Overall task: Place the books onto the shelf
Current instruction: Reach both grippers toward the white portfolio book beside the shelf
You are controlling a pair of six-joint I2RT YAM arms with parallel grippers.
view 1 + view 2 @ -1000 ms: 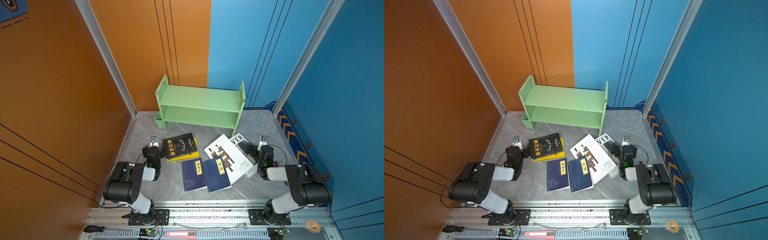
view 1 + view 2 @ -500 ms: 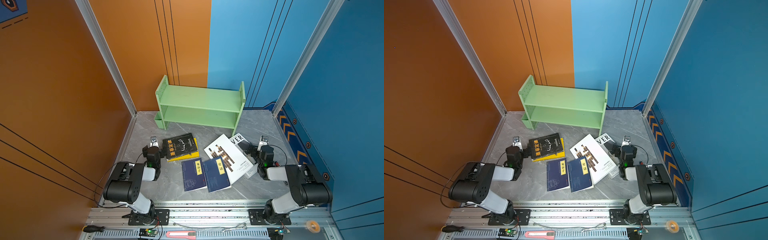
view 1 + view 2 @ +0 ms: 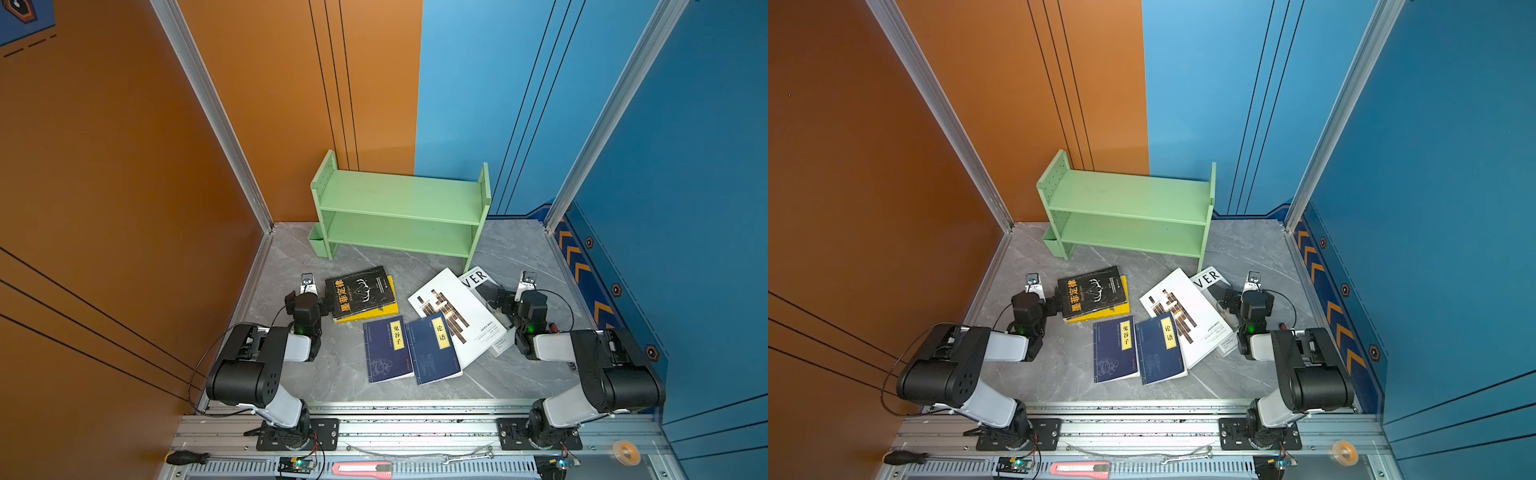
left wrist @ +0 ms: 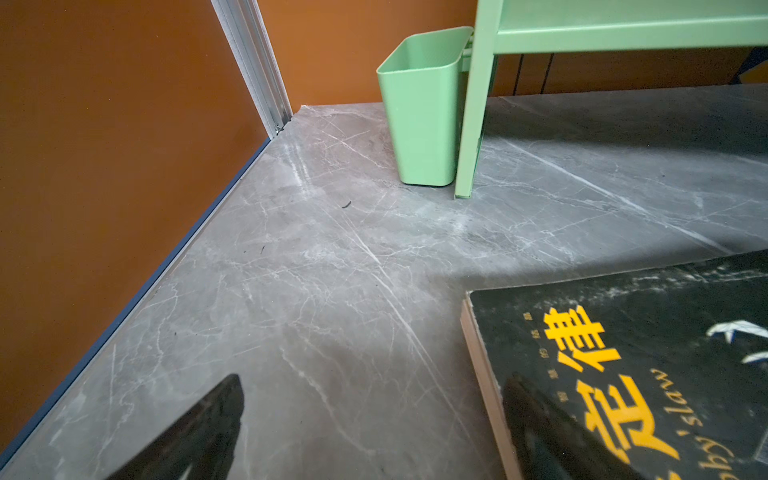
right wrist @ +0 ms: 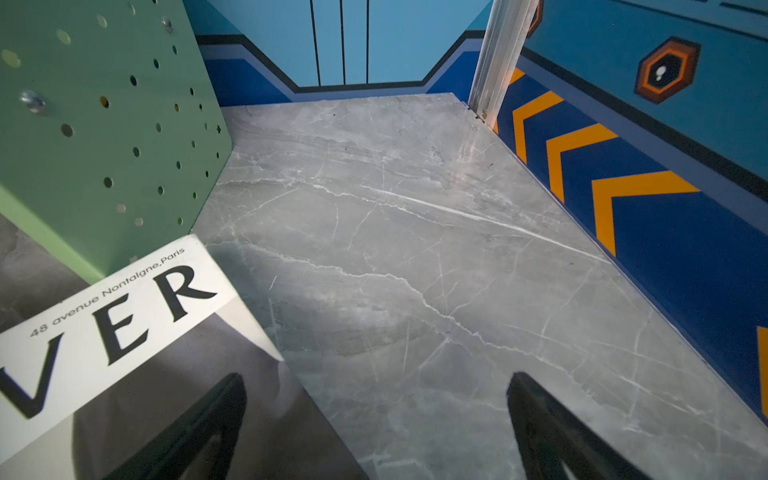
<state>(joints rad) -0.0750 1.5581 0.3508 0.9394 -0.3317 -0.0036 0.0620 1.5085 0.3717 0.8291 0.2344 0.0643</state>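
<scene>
The left gripper is spread wide and holds nothing. One finger is over the black book's corner, the other over bare desk near its left edge. The right gripper is likewise released, with one finger above the "LOVER" book, which lies beside the shelf's side panel.

The shelf stands ahead of my fingers, its cup ahead-left. One left finger overlaps the stacked books, one right finger another book; the other books lie between.
</scene>
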